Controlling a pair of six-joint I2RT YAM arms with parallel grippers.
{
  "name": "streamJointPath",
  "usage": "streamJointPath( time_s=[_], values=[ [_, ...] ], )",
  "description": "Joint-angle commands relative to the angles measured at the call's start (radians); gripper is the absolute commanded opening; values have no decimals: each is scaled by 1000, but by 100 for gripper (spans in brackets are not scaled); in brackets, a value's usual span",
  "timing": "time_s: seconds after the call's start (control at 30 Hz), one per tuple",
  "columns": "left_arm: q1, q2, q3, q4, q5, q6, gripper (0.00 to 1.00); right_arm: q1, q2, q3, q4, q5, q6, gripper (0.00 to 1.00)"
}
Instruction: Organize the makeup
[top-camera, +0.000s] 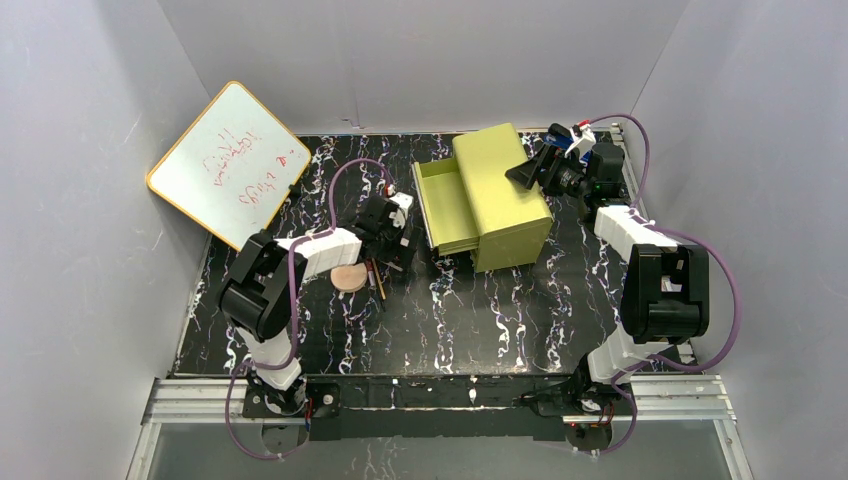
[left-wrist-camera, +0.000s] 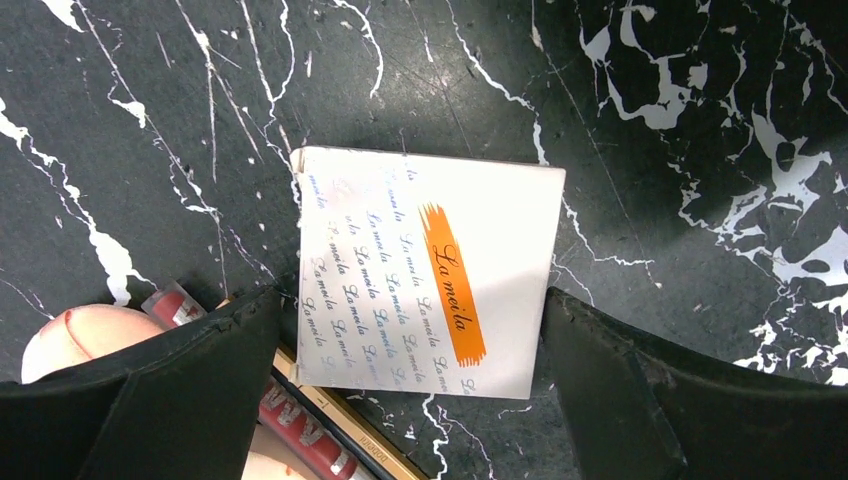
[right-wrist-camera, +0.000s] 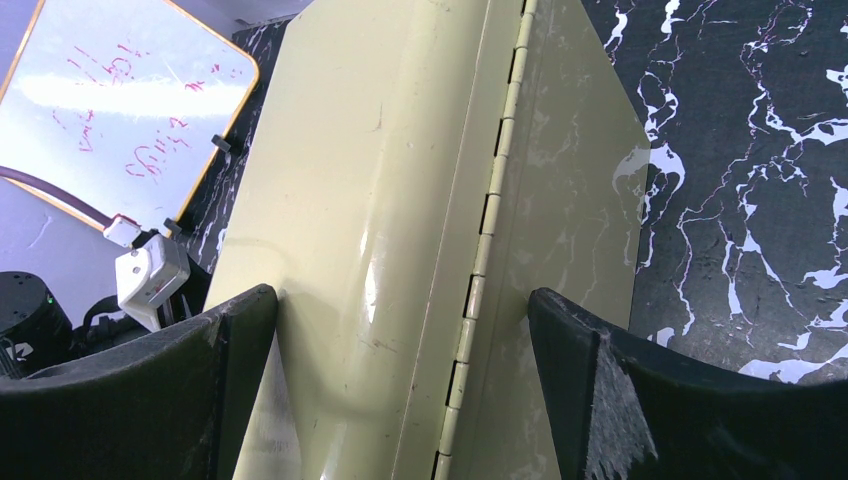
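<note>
A white square palette (left-wrist-camera: 430, 285) with an orange mark lies flat on the black marble table (left-wrist-camera: 700, 120). My left gripper (left-wrist-camera: 412, 300) hangs open right over it, one finger off each side edge, neither clearly touching. In the top view the left gripper (top-camera: 390, 228) hides the palette. A round copper-pink disc (top-camera: 350, 277) lies just beside it, with two thin sticks (top-camera: 378, 282) next to it. The left wrist view shows the disc (left-wrist-camera: 80, 335), a red stick (left-wrist-camera: 290, 420) and a gold pencil (left-wrist-camera: 350, 432) by the left finger. My right gripper (top-camera: 527, 172) is open over the drawer box.
The yellow-green drawer box (top-camera: 500, 195) stands at the back centre with its drawer (top-camera: 445, 205) pulled out to the left. My right gripper (right-wrist-camera: 400, 300) straddles the box's hinged edge (right-wrist-camera: 495, 200). A yellow-rimmed whiteboard (top-camera: 228, 162) leans at the back left.
</note>
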Motion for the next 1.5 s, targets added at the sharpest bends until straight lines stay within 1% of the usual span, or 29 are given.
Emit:
streamJointPath(
  time_s=[0.0,0.1,0.13,0.3,0.33,0.37,0.4,0.43,0.63,0.73,0.97,1.1,1.17,1.2,1.27,1.33,1.4,1.47],
  values=[
    [-7,-3,-52,-33,5,-50,98,-7,40,-68,-195,16,-92,100],
    [-10,5,-52,-35,-4,-45,98,-6,38,-69,-196,19,-95,100],
    [-11,6,-51,-35,-6,-44,95,-7,38,-69,-196,18,-93,100],
    [-9,30,-23,-59,14,-36,54,-6,38,-69,-198,18,-92,100],
    [-9,35,-18,-61,17,-36,43,-6,39,-69,-198,18,-92,100],
    [-9,35,-12,-64,17,-36,30,-7,37,-69,-199,18,-92,100],
    [-8,38,-8,-68,15,-37,11,-6,36,-69,-201,19,-93,100],
    [-7,36,2,-76,4,-39,0,-6,34,-69,-203,20,-95,100],
    [29,-38,70,-141,-65,11,0,-7,32,-72,-206,21,-97,100],
    [47,-96,154,-195,-107,55,0,-7,36,-70,-205,20,-96,100],
    [74,-172,360,-319,-124,139,0,-7,36,-67,-209,22,-98,100],
    [74,-179,463,-367,-54,123,0,-7,38,-68,-207,21,-97,100],
    [74,-161,517,-390,1,94,0,-7,38,-69,-207,21,-97,100],
    [72,-144,547,-405,26,53,0,-6,38,-69,-206,21,-97,100],
    [60,-109,607,-434,85,49,0,-7,36,-68,-207,21,-97,100],
    [38,-86,639,-434,118,77,0,-6,34,-70,-208,21,-97,100],
    [17,-62,658,-430,145,156,0,-6,32,-69,-209,21,-98,100],
    [10,-39,669,-422,213,237,0,-6,30,-69,-210,21,-98,100]
  ],
)
